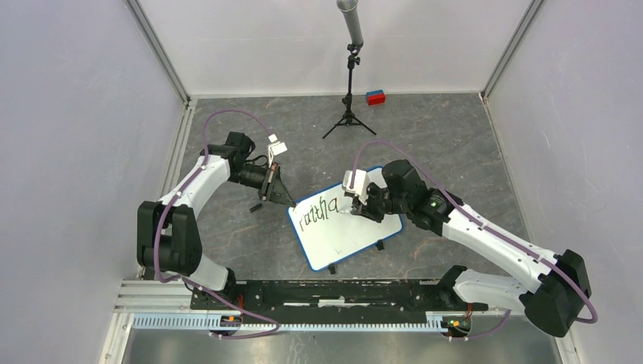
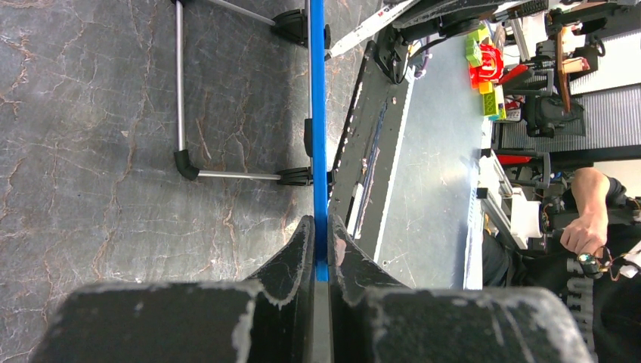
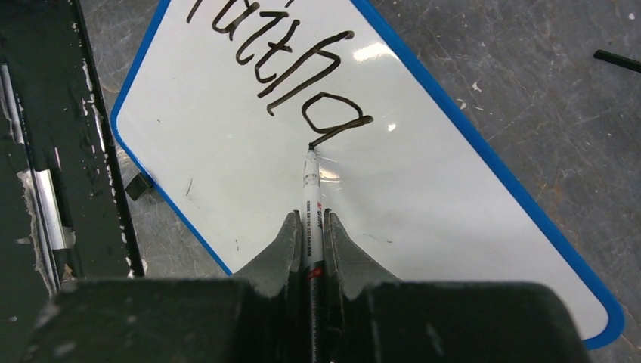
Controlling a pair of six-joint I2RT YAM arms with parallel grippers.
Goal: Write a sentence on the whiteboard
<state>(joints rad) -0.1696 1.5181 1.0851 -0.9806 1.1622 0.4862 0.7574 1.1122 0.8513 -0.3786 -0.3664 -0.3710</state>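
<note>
Whiteboard (image 1: 356, 235) white, blue-rimmed, cursive sentence (image 3: 295, 68) part-written. Left end effector (image 2: 320, 227) clamps rim; right end effector (image 3: 308, 223) grips marker (image 3: 311, 189), tip on board. Grey marbled worktop (image 1: 440, 144), white walls (image 1: 288, 45).

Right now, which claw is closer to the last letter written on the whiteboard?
Right. The right gripper holds a marker whose tip touches that letter. The left gripper clamps the blue rim of the whiteboard near the word's first letter, at the writing's other end.
</note>
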